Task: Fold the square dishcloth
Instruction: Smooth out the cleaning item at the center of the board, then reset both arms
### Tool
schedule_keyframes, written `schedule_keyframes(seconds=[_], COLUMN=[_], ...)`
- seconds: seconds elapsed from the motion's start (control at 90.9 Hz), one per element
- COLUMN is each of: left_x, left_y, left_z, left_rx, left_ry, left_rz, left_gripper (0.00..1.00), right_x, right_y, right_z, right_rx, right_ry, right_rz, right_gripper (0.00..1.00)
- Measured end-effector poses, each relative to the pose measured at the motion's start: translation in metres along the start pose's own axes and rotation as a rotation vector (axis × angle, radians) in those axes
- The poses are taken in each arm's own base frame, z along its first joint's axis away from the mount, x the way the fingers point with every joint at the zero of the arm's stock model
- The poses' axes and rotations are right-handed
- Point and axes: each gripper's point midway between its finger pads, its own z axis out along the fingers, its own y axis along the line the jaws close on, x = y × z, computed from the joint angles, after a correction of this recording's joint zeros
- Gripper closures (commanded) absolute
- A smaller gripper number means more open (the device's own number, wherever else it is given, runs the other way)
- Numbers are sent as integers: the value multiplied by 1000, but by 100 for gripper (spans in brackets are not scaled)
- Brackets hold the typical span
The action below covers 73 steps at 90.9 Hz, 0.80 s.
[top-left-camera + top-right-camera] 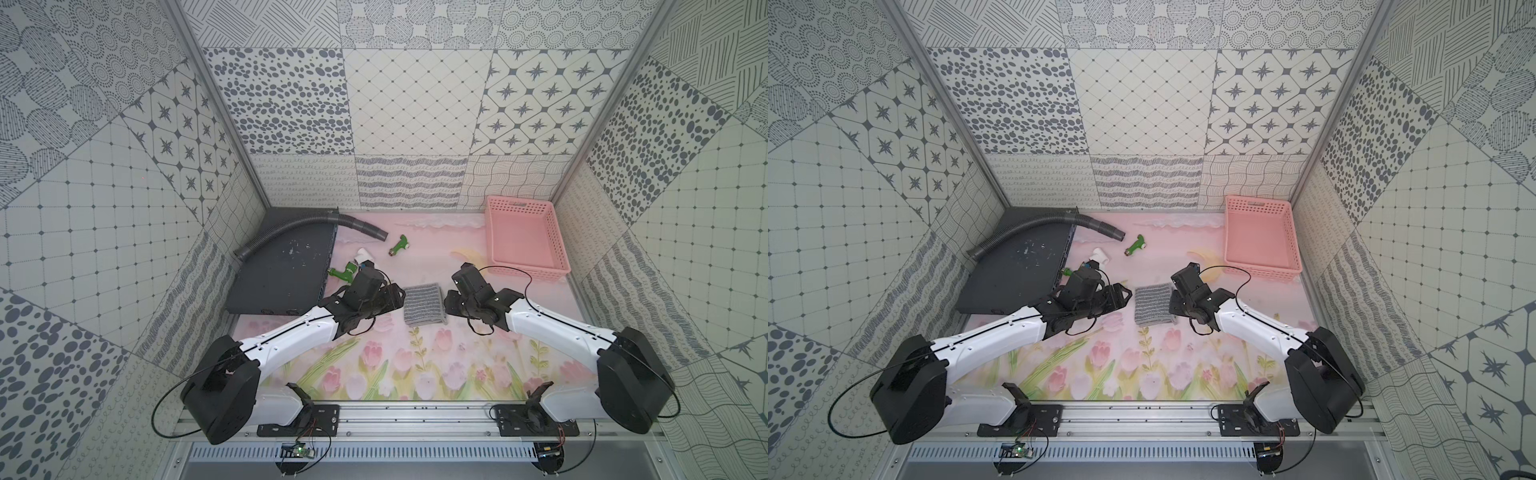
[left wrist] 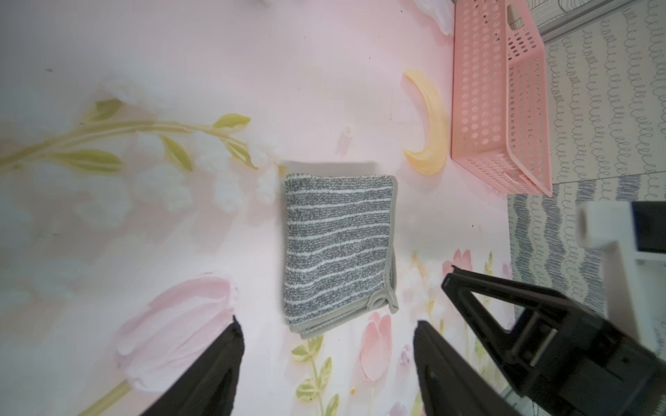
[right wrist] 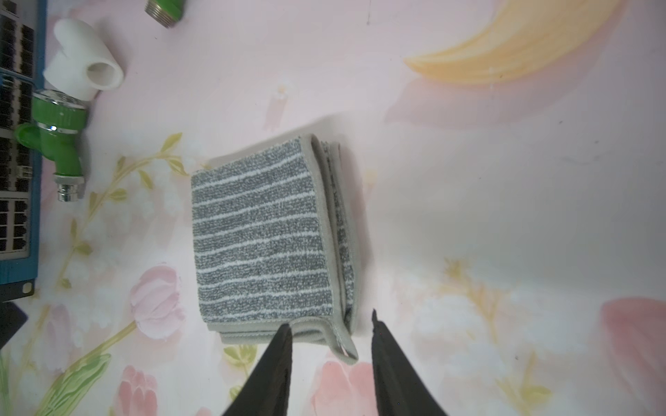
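Nubby, white-striped grey dishcloth (image 2: 337, 245) lies folded square; left fingers (image 2: 216, 371) and right fingers (image 3: 270, 371) both spread.

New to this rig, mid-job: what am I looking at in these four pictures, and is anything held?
Two white robot arms on a rail, each ending in a two-fingered gripper. Both top views look down on the table; the other two come from a camera on each wrist, looking past the fingers. The grey striped dishcloth lies folded on the flowered table between the grippers. The left gripper is open, short of the cloth; the right gripper is open with its fingers either side of the cloth's corner loop. Nothing is held. Also there: a pink basket, a grey hose, a dark flat box, two green tap fittings, a white pipe elbow.
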Motion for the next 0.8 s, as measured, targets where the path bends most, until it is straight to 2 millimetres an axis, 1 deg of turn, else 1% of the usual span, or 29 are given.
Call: schedule_keyframes(seconds=[0.044,0.132,0.187,0.242,0.275,0.297,0.451,0.638,0.715,0.803], left_x=[-2,-6,-8,-9,-9,-9,-15,-30,-38,-46], left_y=[1,4,6,8,9,10,12,18,24,35], left_z=[-5,-13,-18,-22,-24,-26,-40,-65,-75,-83], left_rx=[-9,-25,-37,-48,-53,-58,-77,-112,-134,-169], left_ry=[-10,-30,-41,-46,-49,-51,-86,-177,-226,-272], left_rz=[11,20,29,37,41,45,78,120,130,133], left_gripper=[2,1,1,1,1,1,1,1,1,1], right_x=[-5,-16,-22,-28,-31,-34,-48,-62,-67,-72], right_y=[-1,-6,-9,-13,-16,-18,-42,-83,-98,-115], right_z=[-9,-27,-38,-49,-56,-61,-87,-114,-123,-131], right_rx=[0,1,3,5,10,10,53,151,193,244], right_ry=[-26,-77,-110,-143,-163,-177,-264,-369,-406,-439], right_rz=[-5,-5,-14,-15,-17,-6,-3,31,47,66], right_gripper=[45,36,27,15,6,4,3,3,3,3])
